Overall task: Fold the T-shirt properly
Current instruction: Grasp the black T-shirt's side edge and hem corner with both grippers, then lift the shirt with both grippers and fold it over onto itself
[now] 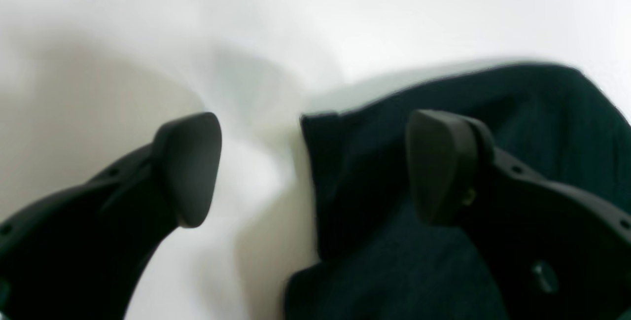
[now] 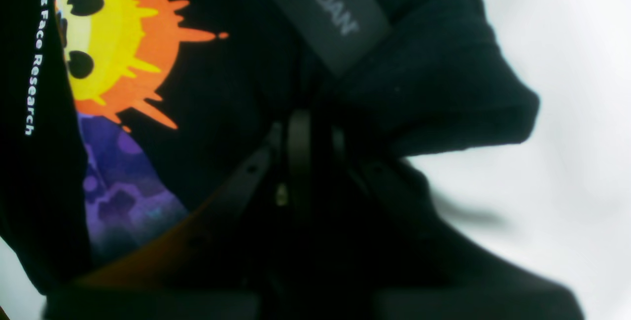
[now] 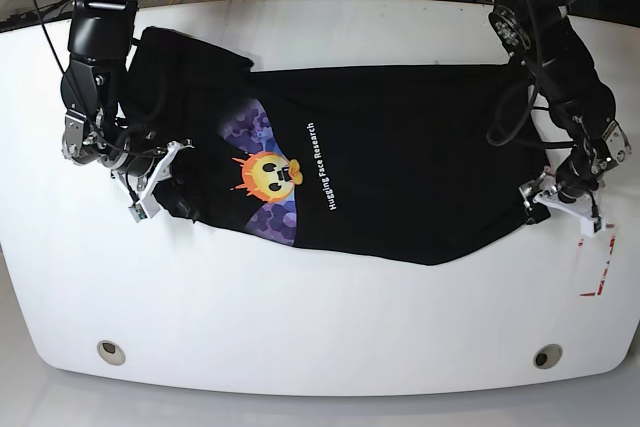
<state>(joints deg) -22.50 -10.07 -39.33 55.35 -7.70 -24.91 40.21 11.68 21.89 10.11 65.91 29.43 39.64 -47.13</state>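
The black T-shirt [image 3: 400,147] lies spread across the white table [image 3: 320,337], its orange, yellow and purple graphic [image 3: 268,179] and white lettering facing up. My right gripper [image 3: 160,185] is at the shirt's left end. In the right wrist view that gripper [image 2: 300,127] is shut, with black cloth bunched at its tips just below the neck label [image 2: 325,9]. My left gripper [image 3: 557,203] is at the shirt's right end, open. It [image 1: 313,167] straddles the cloth edge there, one finger [image 1: 438,167] over the T-shirt [image 1: 542,113] and the other over bare table.
Red tape marks [image 3: 597,265] lie on the table just right of my left gripper. Two round holes [image 3: 111,352] sit near the table's front edge. Cables run along the back edge behind both arms.
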